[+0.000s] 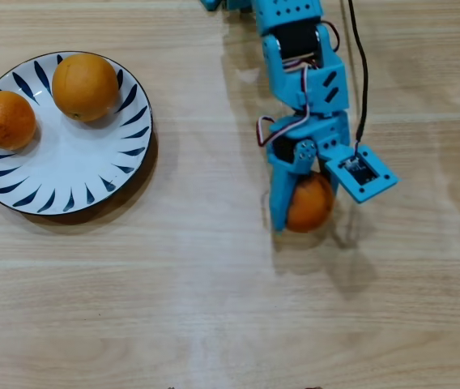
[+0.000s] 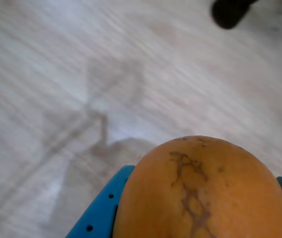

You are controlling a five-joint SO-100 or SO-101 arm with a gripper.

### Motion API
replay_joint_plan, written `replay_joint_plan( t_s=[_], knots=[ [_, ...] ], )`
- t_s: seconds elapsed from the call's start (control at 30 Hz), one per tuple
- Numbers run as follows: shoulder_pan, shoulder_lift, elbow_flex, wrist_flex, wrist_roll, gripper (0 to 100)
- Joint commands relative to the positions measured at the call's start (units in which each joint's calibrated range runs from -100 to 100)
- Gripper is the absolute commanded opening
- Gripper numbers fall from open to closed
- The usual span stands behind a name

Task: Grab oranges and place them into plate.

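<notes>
In the overhead view the white plate [image 1: 68,174] with dark blue petal strokes lies at the left and holds two oranges, one at its left edge [image 1: 5,120] and a larger one at its top [image 1: 85,86]. My blue gripper [image 1: 304,212] is right of centre, shut on a third orange [image 1: 309,203]. In the wrist view that orange [image 2: 203,193] fills the lower right, with brown scar lines on its skin, between the blue fingers [image 2: 99,210]. The wood surface behind it looks blurred, and the gripper's shadow lies apart from it.
The arm [image 1: 303,65] reaches down from the top edge of the overhead view, with a black cable [image 1: 358,57] beside it. Bare wooden table [image 1: 198,275] lies between the gripper and the plate. A dark object [image 2: 230,11] shows at the wrist view's top right.
</notes>
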Motion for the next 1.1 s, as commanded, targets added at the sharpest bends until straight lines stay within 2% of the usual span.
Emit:
replay_joint_plan(
  t_s=[0.0, 0.23, 0.5, 0.77, 0.97, 1.07],
  knots=[
    [7.98, -14.76, -0.45, 9.19, 4.41, 28],
    [23.87, -21.95, -0.55, 20.11, 13.24, 28],
    [38.87, -13.49, -0.91, 22.26, 19.2, 29],
    [41.13, -4.87, -1.36, 21.57, 20.3, 30],
    [39.6, -4.79, -1.27, 21.49, 21.35, 50],
    [39.35, -4.87, -1.27, 22.09, 20.14, 51]
  ],
)
